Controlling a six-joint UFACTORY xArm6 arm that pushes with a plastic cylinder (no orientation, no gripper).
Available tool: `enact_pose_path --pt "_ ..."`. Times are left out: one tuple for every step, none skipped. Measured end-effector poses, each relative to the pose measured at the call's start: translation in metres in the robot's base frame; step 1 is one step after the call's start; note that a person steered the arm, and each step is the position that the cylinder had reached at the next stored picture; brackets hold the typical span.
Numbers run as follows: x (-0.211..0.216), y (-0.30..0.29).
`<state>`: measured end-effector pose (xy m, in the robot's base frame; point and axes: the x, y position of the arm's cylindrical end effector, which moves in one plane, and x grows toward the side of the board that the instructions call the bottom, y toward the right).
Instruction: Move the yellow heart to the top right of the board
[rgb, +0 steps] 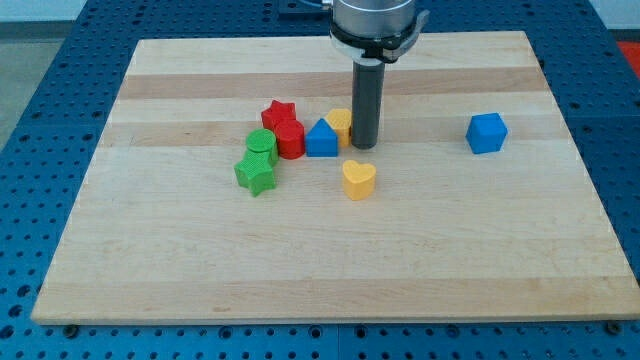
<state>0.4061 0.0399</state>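
In the camera view, the board (150, 260) fills most of the frame, and the arm's rod comes down from the view's top, with its tip (364, 147) resting just beside a second yellow block (339, 123) that is half hidden behind the blue block (321, 139). The arm has no claw, so nothing spreads, presses together or pinches; the bare rod can only push. The yellow heart (359, 179) lies near the board's middle, just below the tip at about 6 o'clock, apart from it and from the cluster. That cluster sits at the heart's 10 o'clock: the blue block, a red block (290, 139) with a red star (280, 112) behind it, then a green cylinder (262, 144) and a green star (256, 174) further toward the view's left. A blue cube (487, 132) stands well apart at the heart's 2 o'clock, between the heart and the goal corner. To do the step well, the tip would best travel around the heart to its 8 o'clock side, passing on the heart's right side to avoid disturbing the cluster, and then push toward 2 o'clock. The push line should probably run through the heart's middle, since an off-centre contact would likely spin it away. The likely hazard is the blue cube: the path should either pass on its upper side or curve below it, so the heart does not jam against it.
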Motion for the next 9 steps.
enact_pose_path --pt "0.005 0.023" --pt "0.016 0.069" --pt "0.059 0.065" --pt "0.103 0.022" --pt "0.113 -0.025" --pt "0.093 -0.025" --pt "0.08 -0.025" --pt "0.064 -0.026" --pt "0.046 -0.024"
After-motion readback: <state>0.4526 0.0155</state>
